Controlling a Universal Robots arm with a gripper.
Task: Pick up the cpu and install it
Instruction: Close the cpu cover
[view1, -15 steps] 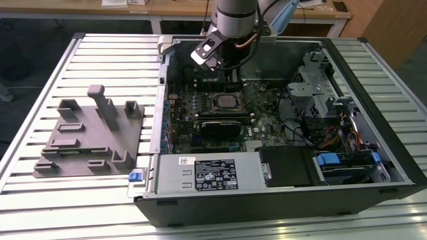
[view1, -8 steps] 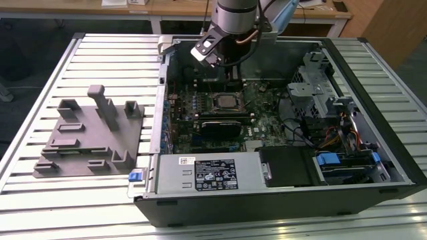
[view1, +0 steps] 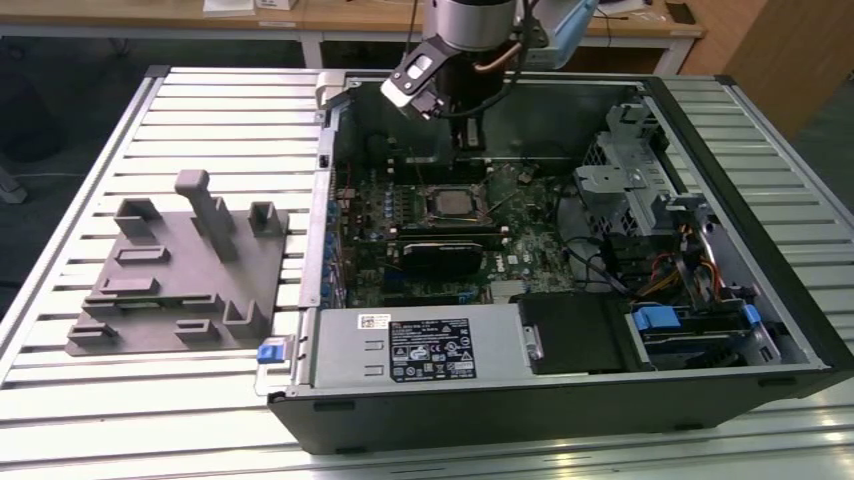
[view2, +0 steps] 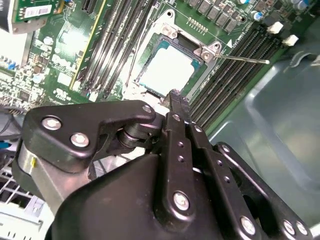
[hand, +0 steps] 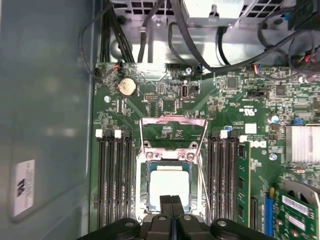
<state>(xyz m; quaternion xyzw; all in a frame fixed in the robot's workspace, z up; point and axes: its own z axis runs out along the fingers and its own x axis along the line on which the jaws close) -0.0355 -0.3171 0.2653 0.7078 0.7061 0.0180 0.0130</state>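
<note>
Cpu (hand: 170, 186), flat silvery square, seated in metal-framed socket (hand: 141, 175) on green board (hand: 165, 100) inside open steel computer case (view1: 561, 420), black gripper (hand: 171, 201) fingers pressed together, empty, near cpu.

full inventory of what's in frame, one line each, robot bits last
table: one, silver, slatted.
computer case: one, black, open, on the table.
fixture: one, grey, on the table, exterior view's left of the computer case.
motherboard: one, green, inside the computer case.
socket: one, metal-framed, load plate open, on the motherboard.
cpu: one, silvery, lying in the socket.
memory slots: several, black, both sides of the socket.
coin cell: one, silver, on the motherboard.
pincer: one, black, shut, in the air above the cpu.
</note>
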